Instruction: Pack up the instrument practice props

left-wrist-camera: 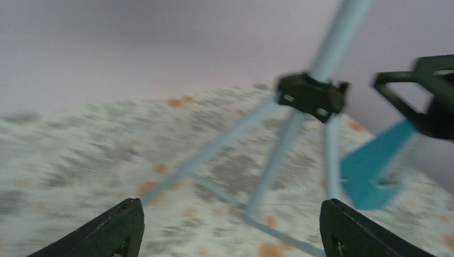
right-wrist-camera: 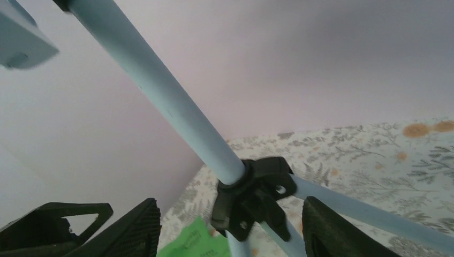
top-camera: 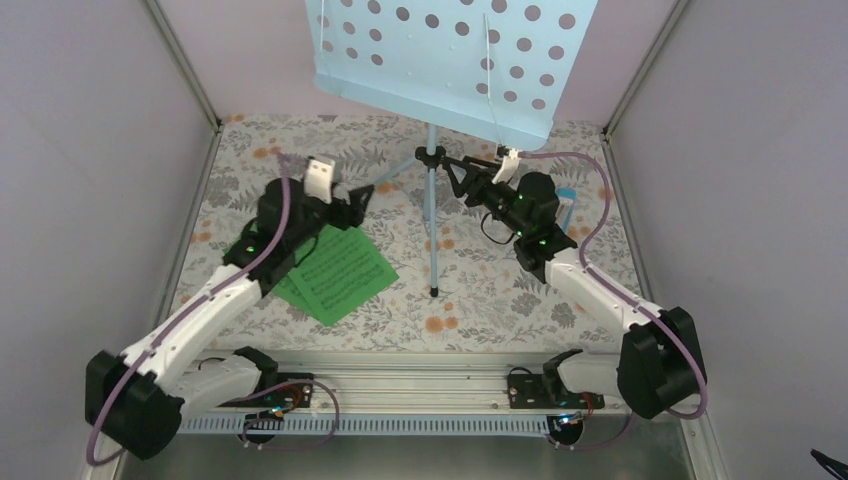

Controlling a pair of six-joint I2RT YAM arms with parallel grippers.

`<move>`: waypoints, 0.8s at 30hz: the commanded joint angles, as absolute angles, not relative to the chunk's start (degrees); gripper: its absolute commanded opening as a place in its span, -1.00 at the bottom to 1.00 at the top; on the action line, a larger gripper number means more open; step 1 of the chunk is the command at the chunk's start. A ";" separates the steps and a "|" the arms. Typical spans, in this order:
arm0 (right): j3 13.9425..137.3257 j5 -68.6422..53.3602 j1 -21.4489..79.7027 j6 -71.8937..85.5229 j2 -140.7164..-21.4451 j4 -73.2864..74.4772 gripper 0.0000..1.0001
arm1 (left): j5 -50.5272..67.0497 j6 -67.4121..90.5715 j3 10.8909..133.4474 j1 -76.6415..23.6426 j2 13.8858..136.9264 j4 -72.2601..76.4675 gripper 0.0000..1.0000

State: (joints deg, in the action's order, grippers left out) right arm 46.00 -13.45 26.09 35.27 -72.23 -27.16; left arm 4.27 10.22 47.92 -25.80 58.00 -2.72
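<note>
Fingers [left-wrist-camera: 120,229] of our left gripper [left-wrist-camera: 230,203] stand apart and empty; our right gripper [right-wrist-camera: 230,201], jaws spread, faces the black collar [right-wrist-camera: 256,194] of the music stand [right-wrist-camera: 160,93] without touching.

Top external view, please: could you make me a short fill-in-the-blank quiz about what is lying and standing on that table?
1. The sheet-music pages lying on the table are coloured ____.
2. The music stand has a pale blue desk punched with round ____.
3. The left gripper and right gripper both have jaws standing ____.

Missing words: green; holes; open.
</note>
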 commanded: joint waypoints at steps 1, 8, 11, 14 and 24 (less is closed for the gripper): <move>47.17 -17.73 23.94 24.79 -74.32 -22.04 0.21 | 12.08 19.21 45.51 -31.62 65.05 11.51 0.56; 50.73 -25.02 21.74 20.54 -78.74 -20.08 0.04 | 13.61 19.32 48.54 -38.66 76.36 18.66 0.48; 51.45 -26.47 21.54 19.32 -79.95 -21.12 -0.04 | 14.73 19.92 49.31 -39.02 79.97 20.43 0.48; 52.29 -27.32 21.45 17.68 -80.82 -22.10 -0.16 | 15.50 20.12 50.31 -39.11 83.00 21.40 0.32; 55.22 -28.42 21.19 10.71 -82.96 -21.87 -0.60 | 17.43 19.38 53.92 -39.11 89.86 22.40 0.03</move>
State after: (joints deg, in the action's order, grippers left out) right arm 53.12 -26.50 21.91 15.40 -82.17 -20.75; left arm 15.40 19.97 51.66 -38.89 88.31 18.92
